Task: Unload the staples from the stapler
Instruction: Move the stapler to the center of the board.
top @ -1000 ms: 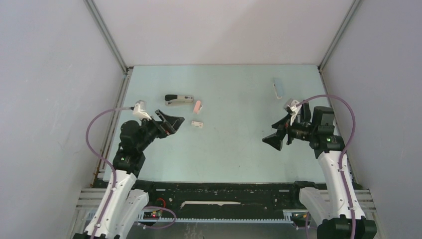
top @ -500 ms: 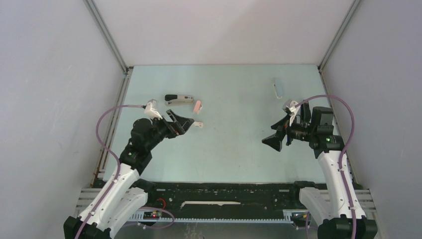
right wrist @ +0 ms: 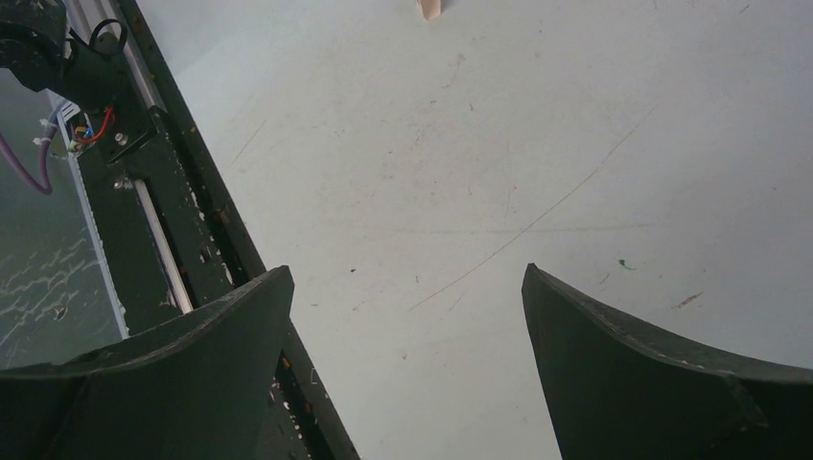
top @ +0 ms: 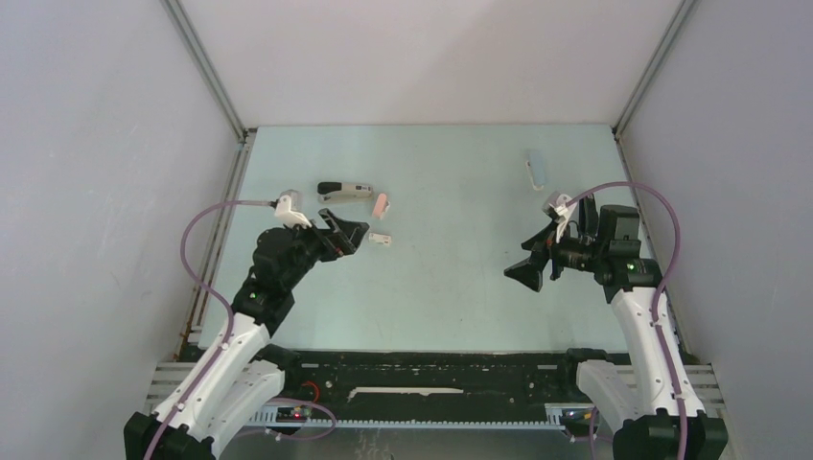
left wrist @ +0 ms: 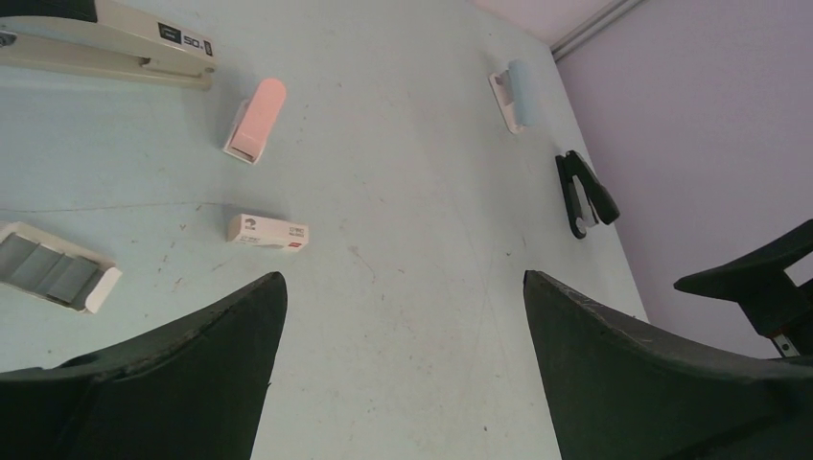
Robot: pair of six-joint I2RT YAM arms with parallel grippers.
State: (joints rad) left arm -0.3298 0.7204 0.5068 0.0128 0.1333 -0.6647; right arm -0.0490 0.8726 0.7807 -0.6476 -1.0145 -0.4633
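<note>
Stapler [top: 345,192] lies flat on the table [top: 460,297], far-left area, nothing touching it. Pink piece [top: 381,205] sits just right of it, small white box [top: 381,240] nearer me. My left gripper [top: 351,237] hovers beside that box, jaws spread wide, empty. On the left wrist view I see a white tray [left wrist: 53,268] with grey strips in it. Right gripper [top: 522,261] is well apart on the right, jaws wide, holding nothing. Blue-grey piece [top: 537,170] lies far right.
</note>
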